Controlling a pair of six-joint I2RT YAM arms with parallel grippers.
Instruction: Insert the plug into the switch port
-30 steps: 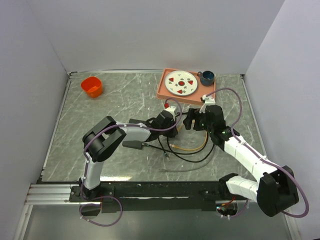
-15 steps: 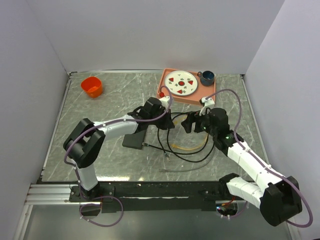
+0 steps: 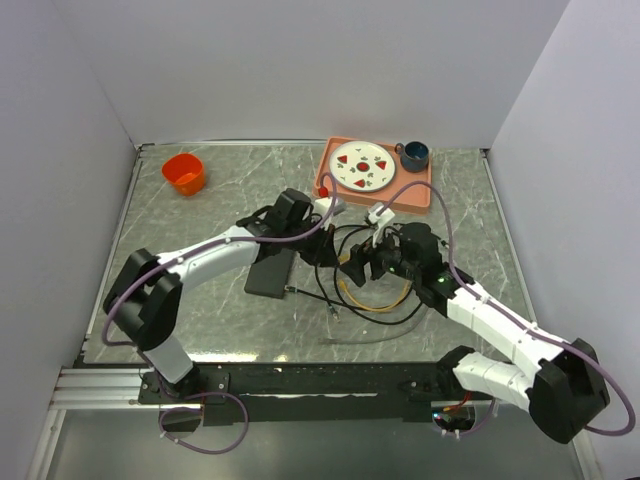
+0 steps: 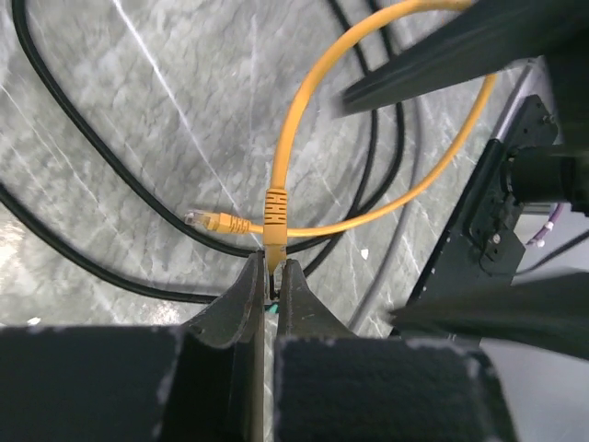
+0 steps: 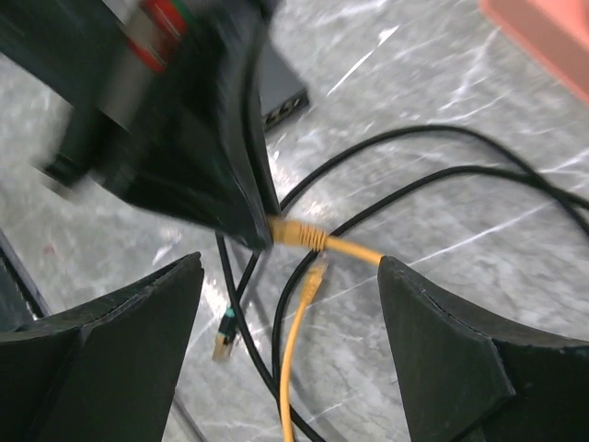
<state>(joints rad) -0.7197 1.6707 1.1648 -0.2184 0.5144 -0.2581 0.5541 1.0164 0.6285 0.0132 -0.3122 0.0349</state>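
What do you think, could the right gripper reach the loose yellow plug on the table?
Probably yes: the right gripper is open above the loose yellow plug, nothing covering it, though the left gripper, holding the other plug, crowds close.

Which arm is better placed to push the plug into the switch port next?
Left. The left gripper is shut on the yellow cable's plug, and the black switch lies close beside that arm. The right gripper hangs open over the cables, holding nothing.
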